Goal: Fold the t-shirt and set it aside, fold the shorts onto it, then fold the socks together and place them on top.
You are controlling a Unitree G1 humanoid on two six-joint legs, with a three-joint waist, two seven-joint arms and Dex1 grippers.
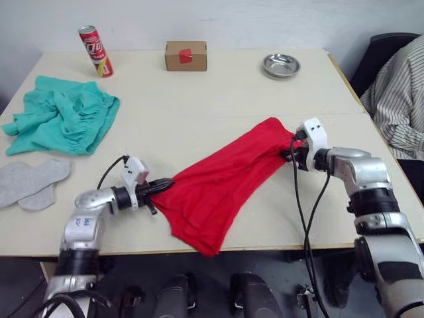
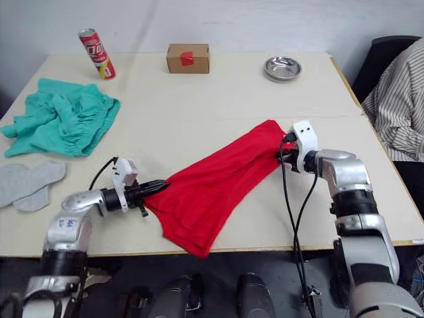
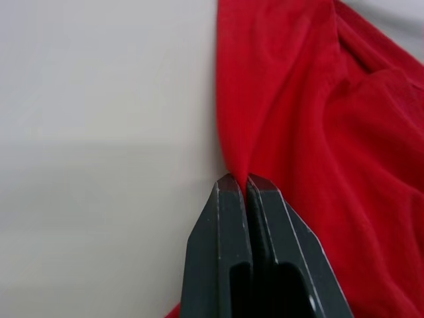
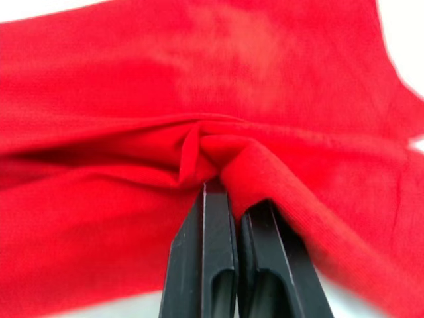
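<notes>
A pale tabletop (image 1: pixel 199 106) seen from the robot's head. A red t-shirt (image 1: pixel 218 182) lies stretched in a long band across the near middle of the table, running from the front edge toward the right. The left gripper (image 1: pixel 165 185) pinches the shirt's near left edge; in its wrist view the two black fingers (image 3: pixel 228 232) are pressed together with a thin fold of red cloth between the tips. The right gripper (image 1: pixel 290 151) pinches the shirt's far right end, its fingers (image 4: pixel 209 245) closed on a bunched ridge of fabric.

At the far left lie crumpled teal shorts (image 1: pixel 63 114) with a gathered waistband. Just in front of them, near the left edge, two light grey socks (image 1: pixel 30 182) lie flat and overlapping.

Along the back of the table stand a tilted red and yellow drink can (image 1: pixel 95 51) whose lettering is too small to read, a small cardboard box (image 1: pixel 185 55) with a red mark on its front, and a shallow metal dish (image 1: pixel 281 65). A person's striped sleeve (image 1: pixel 401 93) shows at the right edge.
</notes>
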